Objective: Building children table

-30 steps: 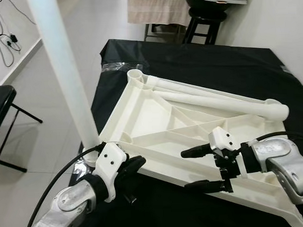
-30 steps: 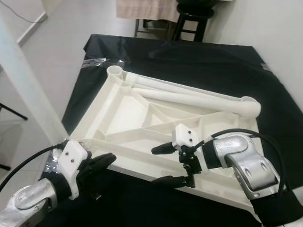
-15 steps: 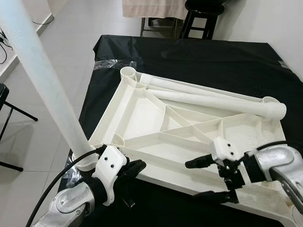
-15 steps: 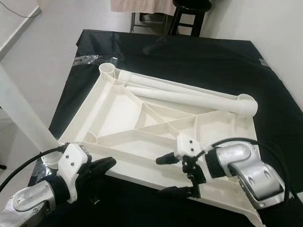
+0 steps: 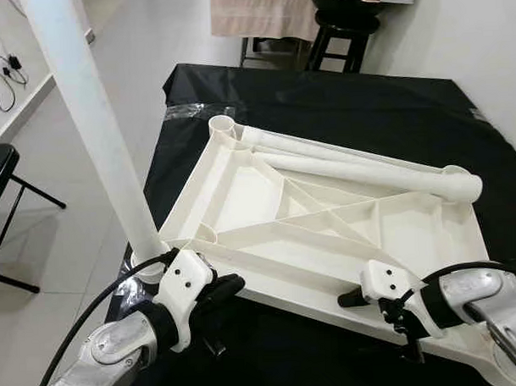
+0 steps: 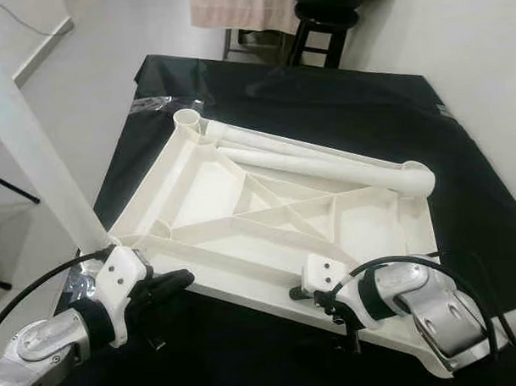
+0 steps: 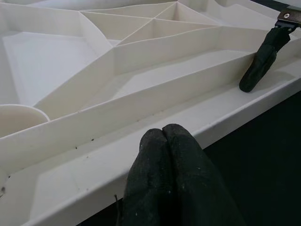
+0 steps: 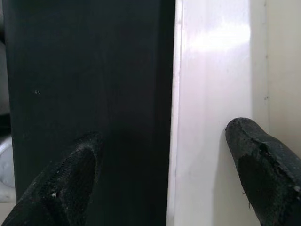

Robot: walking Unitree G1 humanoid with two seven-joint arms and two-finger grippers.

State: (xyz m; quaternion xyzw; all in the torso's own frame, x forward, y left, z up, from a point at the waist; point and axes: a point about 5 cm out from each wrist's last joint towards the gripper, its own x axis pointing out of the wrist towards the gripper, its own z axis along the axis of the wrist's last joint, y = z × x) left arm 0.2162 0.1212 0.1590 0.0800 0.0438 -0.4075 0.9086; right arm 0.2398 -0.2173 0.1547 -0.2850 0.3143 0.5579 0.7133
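Observation:
A white plastic tabletop (image 5: 267, 201) lies upside down on the black-covered table (image 5: 365, 113), ribs facing up. One white leg (image 5: 90, 131) stands upright in its near-left corner socket. Two more white legs (image 5: 359, 171) lie along its far side. My left gripper (image 5: 229, 286) is shut with nothing in it, fingertips (image 7: 167, 139) pressed together against the tabletop's near rim beside the upright leg. My right gripper (image 5: 383, 326) is open at the near-right rim (image 8: 211, 94), one finger over the rim and the other over the black cloth.
A black stool (image 5: 341, 25) stands behind the table, and a black folding chair (image 5: 3, 181) is on the floor to the left. Cables (image 5: 3, 58) trail along the left wall. Clear plastic wrap (image 5: 191, 111) lies at the table's far-left edge.
My right gripper has dropped toward the near edge, from over the ribs to straddling the rim. The left gripper stays shut at the corner. The camera has shifted slightly.

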